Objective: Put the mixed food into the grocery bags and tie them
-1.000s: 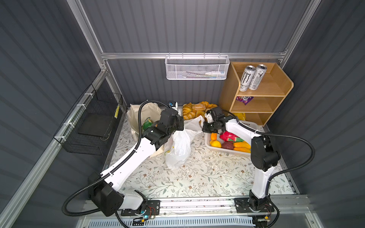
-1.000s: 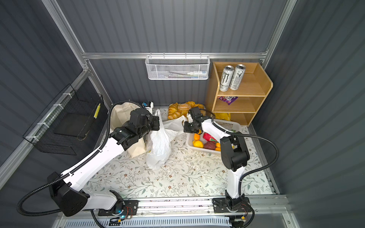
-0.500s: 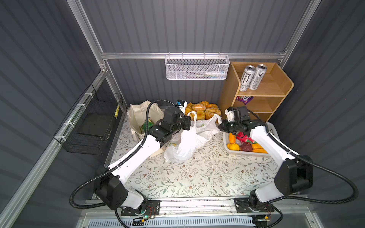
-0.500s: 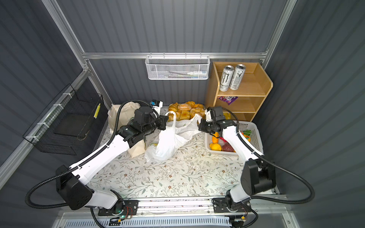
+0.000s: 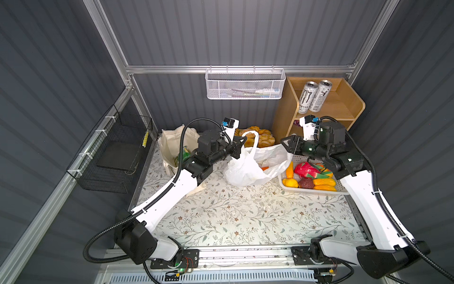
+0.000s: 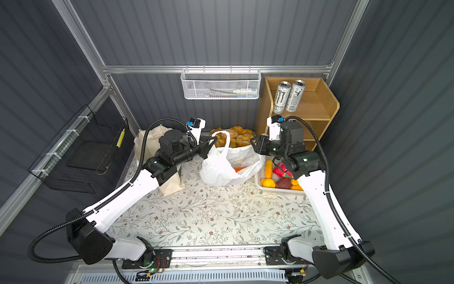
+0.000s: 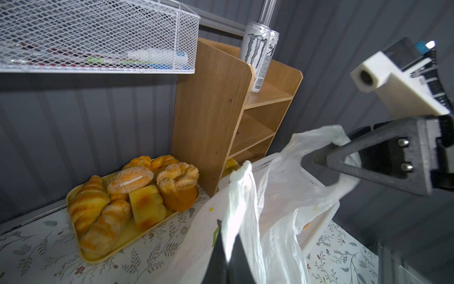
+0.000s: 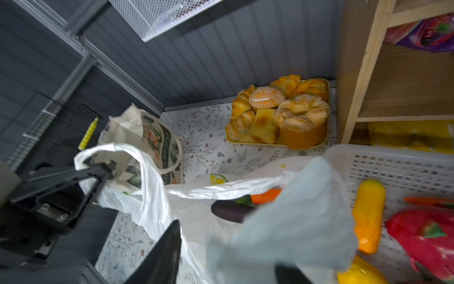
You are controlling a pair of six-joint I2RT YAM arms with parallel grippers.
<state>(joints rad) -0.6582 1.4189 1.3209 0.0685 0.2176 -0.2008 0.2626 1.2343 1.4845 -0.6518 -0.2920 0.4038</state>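
My left gripper (image 5: 242, 143) is clamped shut on one handle (image 8: 137, 157) of the bag (image 5: 245, 169), which sits at the centre of both top views, just left of the basket (image 5: 319, 191) and right of the tote (image 5: 172, 142). I hold that loop up and off to the left so the thin film cannot slump and close the mouth. With the handle lifted, the opening faces right, toward the basket where the food waits. My right gripper (image 5: 285, 145) hangs at the bag's upper right edge with its jaws apart. In the right wrist view my fingers (image 8: 164, 253) stand wide, and a fold of blurred film lies loosely between them, draped rather than pinched. I judge that this hand has hold of nothing. As I read it, the right side of the mouth rests against the basket rim and so stays open without help, which leaves that hand free to fetch. Inside the bag I see an eggplant (image 8: 228, 210) and an orange piece (image 8: 265, 196). More produce, a red piece (image 5: 307, 169) and several yellow and orange ones, lies in the basket at centre right, so I judge the filling unfinished and the tying yet to come. The tote stands open at centre left behind my left arm, with a green packet (image 5: 185, 153) showing in it. The bread tray (image 5: 260, 140) just behind the bag is not mine to pack.
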